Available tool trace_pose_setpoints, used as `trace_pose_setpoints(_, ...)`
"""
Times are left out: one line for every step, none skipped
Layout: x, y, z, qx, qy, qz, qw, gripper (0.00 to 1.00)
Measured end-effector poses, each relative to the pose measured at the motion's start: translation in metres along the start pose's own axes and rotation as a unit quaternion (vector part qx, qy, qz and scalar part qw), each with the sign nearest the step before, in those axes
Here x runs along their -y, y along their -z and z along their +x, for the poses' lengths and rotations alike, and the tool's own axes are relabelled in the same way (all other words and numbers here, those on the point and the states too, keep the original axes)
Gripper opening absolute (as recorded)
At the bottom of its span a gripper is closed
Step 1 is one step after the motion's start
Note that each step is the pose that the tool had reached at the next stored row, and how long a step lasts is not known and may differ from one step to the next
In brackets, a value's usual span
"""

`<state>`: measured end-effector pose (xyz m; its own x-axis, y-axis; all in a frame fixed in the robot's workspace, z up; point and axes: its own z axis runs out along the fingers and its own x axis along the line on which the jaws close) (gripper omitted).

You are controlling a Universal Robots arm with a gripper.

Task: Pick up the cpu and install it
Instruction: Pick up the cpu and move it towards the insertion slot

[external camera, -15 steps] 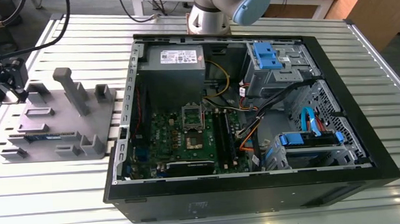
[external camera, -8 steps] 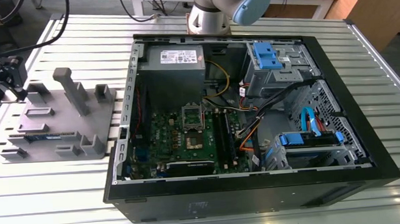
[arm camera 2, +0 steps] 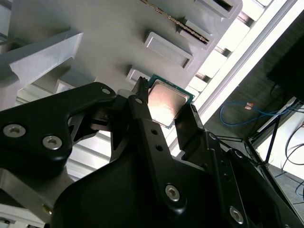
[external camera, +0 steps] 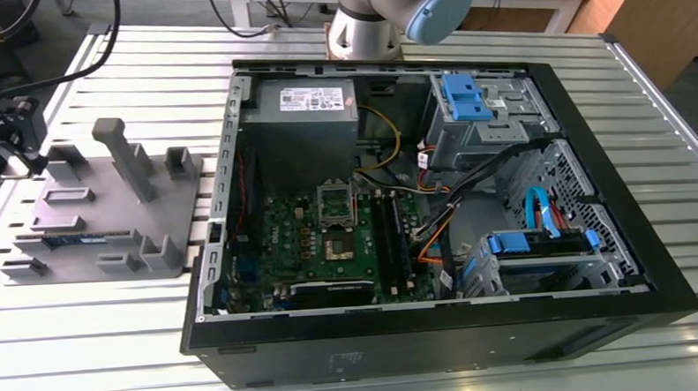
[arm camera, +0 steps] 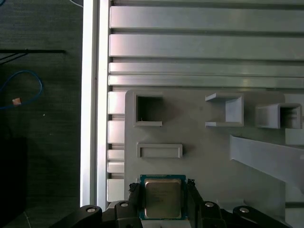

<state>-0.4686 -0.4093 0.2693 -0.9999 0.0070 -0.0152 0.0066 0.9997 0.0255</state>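
Observation:
The cpu point(arm camera: 162, 198), a small square chip with a silvery top and a thin green rim, sits between my gripper's point(arm camera: 163, 190) two black fingers. Both fingers press against its opposite sides. In the second wrist view the same cpu point(arm camera 2: 166, 100) is clamped in the gripper point(arm camera 2: 165, 102), just above the grey holder tray point(arm camera 2: 118, 28). In the exterior view the gripper point(external camera: 8, 144) hangs over the tray's point(external camera: 91, 216) end at the exterior view's left. The motherboard's open socket point(external camera: 340, 242) lies inside the computer case point(external camera: 449, 332), well to the exterior view's right of the gripper.
The tray carries upright grey posts point(external camera: 121, 157), small pockets point(arm camera: 148, 110) and a memory stick with a blue label point(external camera: 74, 238). It rests on a slatted aluminium table point(arm camera: 204, 47), whose edge point(arm camera: 90, 95) runs close to the gripper. Cables, drive bays point(external camera: 475, 102) and the power supply point(external camera: 303, 100) crowd the case.

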Motion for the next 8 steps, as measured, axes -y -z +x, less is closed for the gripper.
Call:
trace_pose_setpoints(0.0000,0.0002,0.0000,0.0000,0.000,0.0000,1.00000,0.47)
trace_pose_setpoints(-0.0001,0.0053,-0.0001,0.0000,0.000,0.0000,1.00000,0.47)
trace_pose_setpoints(-0.0002,0.0072,-0.0001,0.0000,0.000,0.0000,1.00000,0.47)
trace_pose_setpoints(-0.0002,0.0072,-0.0001,0.0000,0.000,0.0000,1.00000,0.47)
trace_pose_setpoints(-0.0002,0.0072,-0.0001,0.0000,0.000,0.0000,1.00000,0.47)
trace_pose_setpoints(-0.0002,0.0072,-0.0001,0.0000,0.000,0.0000,1.00000,0.47)
trace_pose_setpoints(-0.0002,0.0072,-0.0001,0.0000,0.000,0.0000,1.00000,0.47)
trace_pose_setpoints(-0.0002,0.0072,-0.0001,0.0000,0.000,0.0000,1.00000,0.47)
